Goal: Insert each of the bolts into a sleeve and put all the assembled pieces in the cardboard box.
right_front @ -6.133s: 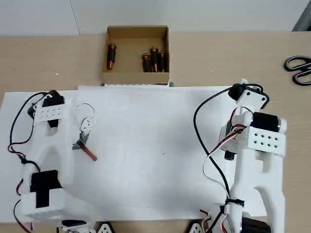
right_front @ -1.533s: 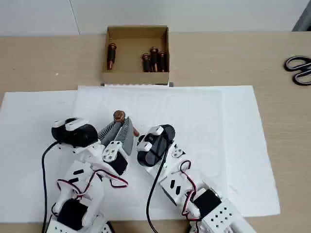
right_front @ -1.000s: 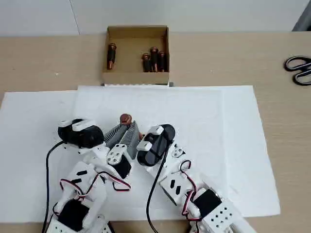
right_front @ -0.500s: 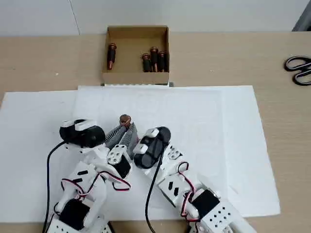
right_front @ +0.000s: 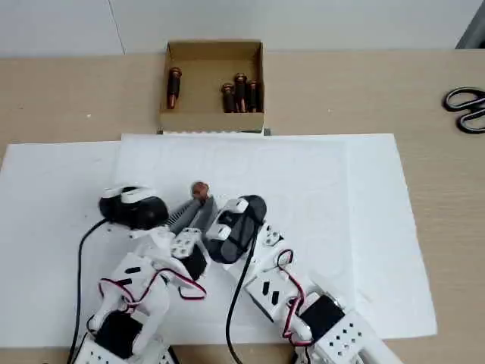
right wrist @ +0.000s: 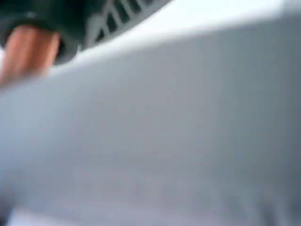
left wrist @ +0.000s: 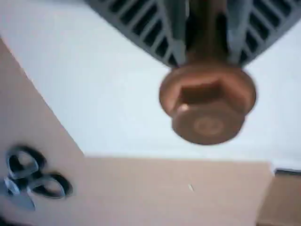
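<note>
Grips copper bolt (left wrist: 207,101) in left hand (right_front: 195,208), head toward cardboard box (right_front: 214,121), over white sheet (right_front: 341,197). Cannot tell right hand (right_front: 217,216) state, just beside. Likely at handover: keep bolt steady for right gripper; move slowly, no knocking.

Light wooden table (right_front: 364,91) overlaid with white paper sheets (right_front: 326,189), scissors (right_front: 464,106) lying near its edge, pale wall (right_front: 318,23) behind.

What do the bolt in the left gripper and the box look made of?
Bolt: probably metal, coppery with a dull sheen; a small highlight on its head suggests it, though plastic is possible. Cardboard box: matte brown cardboard, thin walls with raw edges.
</note>
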Robot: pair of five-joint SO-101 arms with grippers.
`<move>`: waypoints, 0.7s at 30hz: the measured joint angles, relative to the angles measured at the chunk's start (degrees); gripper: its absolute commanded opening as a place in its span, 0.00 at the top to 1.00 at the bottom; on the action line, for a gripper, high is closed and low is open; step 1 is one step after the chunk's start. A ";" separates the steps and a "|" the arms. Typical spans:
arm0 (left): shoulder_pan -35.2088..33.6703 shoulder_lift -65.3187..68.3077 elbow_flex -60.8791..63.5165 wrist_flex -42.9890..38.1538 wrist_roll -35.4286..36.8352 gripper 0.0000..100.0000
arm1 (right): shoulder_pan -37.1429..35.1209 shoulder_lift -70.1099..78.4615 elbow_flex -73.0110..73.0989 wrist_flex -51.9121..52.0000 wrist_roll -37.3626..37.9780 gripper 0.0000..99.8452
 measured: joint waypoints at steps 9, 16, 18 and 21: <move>1.23 -0.18 -0.09 0.09 -0.09 0.99 | 1.14 0.00 -2.55 0.00 2.90 1.00; 3.87 -0.53 -0.97 5.36 -0.44 0.99 | 1.14 0.09 -2.64 0.09 3.16 1.00; 3.87 -0.53 -0.53 5.63 -0.44 0.99 | 1.14 0.18 -2.55 0.09 3.16 1.00; 3.96 -0.62 -0.53 5.63 -1.32 0.99 | 1.14 0.18 -2.46 0.09 3.16 1.00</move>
